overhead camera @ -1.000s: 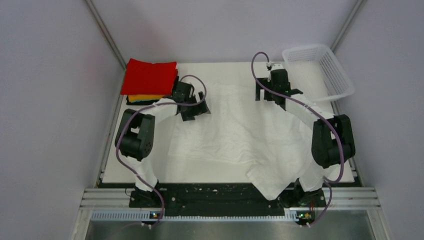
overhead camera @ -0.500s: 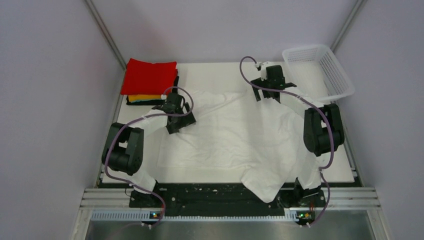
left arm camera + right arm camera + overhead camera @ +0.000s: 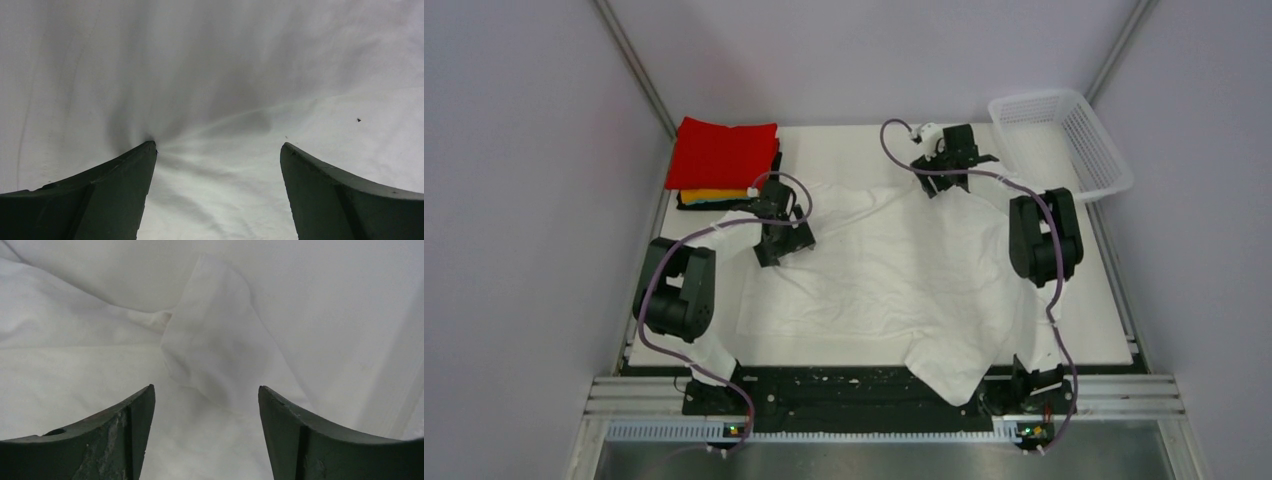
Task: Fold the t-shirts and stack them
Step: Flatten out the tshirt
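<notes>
A corner of the white t-shirt point(image 3: 904, 270) hangs over the worktop's point(image 3: 844, 145) near edge, covering part of the dark strip just left of the right arm's point(image 3: 1044, 240) base. White cloth on a white worktop makes the shirt's outline hard to trace, and both wrist views show only cloth, so its sleeves and collar cannot be told apart. The rest lies spread and wrinkled across the middle.

The left arm point(image 3: 686, 290) reaches to the shirt's left edge. The left jaws are spread wide and pinch nothing. One tip presses into the cloth, with creases fanning out from it.

Farther back, the right jaws are also spread and hold nothing, with a raised fold lying just ahead between them. Whether their tips touch the cloth cannot be told.

In the far left corner, the red t-shirt point(image 3: 724, 152) tops a folded stack. Only the edges of the orange-yellow t-shirt point(image 3: 714, 195) and black t-shirt point(image 3: 696, 204) show. A white mesh basket point(image 3: 1094, 150) sits far right.
</notes>
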### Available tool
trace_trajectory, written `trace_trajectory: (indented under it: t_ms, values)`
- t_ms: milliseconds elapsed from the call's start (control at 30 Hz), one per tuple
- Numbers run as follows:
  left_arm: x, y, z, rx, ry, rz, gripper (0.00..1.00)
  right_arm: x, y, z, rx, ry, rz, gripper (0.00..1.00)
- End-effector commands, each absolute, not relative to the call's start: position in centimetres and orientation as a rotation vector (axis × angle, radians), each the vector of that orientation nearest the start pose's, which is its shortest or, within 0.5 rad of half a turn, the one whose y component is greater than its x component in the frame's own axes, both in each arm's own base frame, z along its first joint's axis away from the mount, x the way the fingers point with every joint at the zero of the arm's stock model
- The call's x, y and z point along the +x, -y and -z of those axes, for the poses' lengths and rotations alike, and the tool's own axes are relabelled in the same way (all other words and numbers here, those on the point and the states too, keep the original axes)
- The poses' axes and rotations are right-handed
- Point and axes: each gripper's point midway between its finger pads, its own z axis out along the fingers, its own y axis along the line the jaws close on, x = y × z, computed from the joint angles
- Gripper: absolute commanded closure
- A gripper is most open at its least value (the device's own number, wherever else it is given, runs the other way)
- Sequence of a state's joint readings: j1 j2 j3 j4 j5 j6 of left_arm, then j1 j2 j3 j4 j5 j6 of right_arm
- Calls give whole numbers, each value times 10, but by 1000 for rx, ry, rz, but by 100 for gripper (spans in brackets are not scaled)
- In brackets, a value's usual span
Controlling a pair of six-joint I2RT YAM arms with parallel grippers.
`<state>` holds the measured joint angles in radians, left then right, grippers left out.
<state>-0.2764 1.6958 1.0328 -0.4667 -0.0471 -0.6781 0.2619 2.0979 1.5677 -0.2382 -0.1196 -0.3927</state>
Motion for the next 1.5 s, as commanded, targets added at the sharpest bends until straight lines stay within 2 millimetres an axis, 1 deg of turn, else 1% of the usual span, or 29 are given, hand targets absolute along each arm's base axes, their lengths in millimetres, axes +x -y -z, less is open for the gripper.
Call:
trace_trajectory:
  t_ms: [0,33,167,233,400,567,633,700,800,900,933,967,1067,1167,1233,1333,1467]
  values:
    - [336,104,-26,-568,-2709,136,1,545,-160,-65,-881,-2153,-93,41]
    - [337,104,-28,-566,-2705,138,1,547,-162,-61,-888,-2157,-104,44]
    - [342,106,-32,-566,-2694,150,1,550,-172,-51,-919,-2176,-166,46]
    - [344,107,-32,-568,-2693,149,1,548,-175,-47,-926,-2181,-190,47]
    - [345,107,-31,-580,-2695,148,1,539,-181,-45,-947,-2182,-236,50]
    - [345,108,-30,-596,-2693,149,1,529,-180,-47,-970,-2175,-202,50]
    - [346,107,-30,-603,-2692,148,1,533,-174,-49,-944,-2163,-138,55]
    - [346,107,-29,-607,-2692,147,1,540,-168,-47,-912,-2164,-79,62]
    - [345,107,-28,-610,-2699,138,1,545,-166,-43,-877,-2171,-55,73]
    - [345,106,-27,-611,-2703,130,1,549,-168,-44,-858,-2167,-66,89]
    - [344,106,-27,-611,-2703,129,1,550,-169,-47,-850,-2160,-67,94]
    - [344,105,-27,-611,-2702,127,1,552,-169,-50,-840,-2154,-64,97]
    - [343,103,-26,-613,-2702,112,1,563,-165,-71,-779,-2115,-24,99]
    - [342,102,-25,-617,-2703,100,1,575,-156,-91,-705,-2089,28,98]
    - [340,101,-25,-618,-2704,94,1,584,-142,-101,-634,-2083,91,97]
    - [337,97,-23,-628,-2708,73,1,599,-118,-111,-534,-2078,171,95]
    - [335,95,-23,-630,-2711,55,1,620,-82,-112,-426,-2088,301,90]
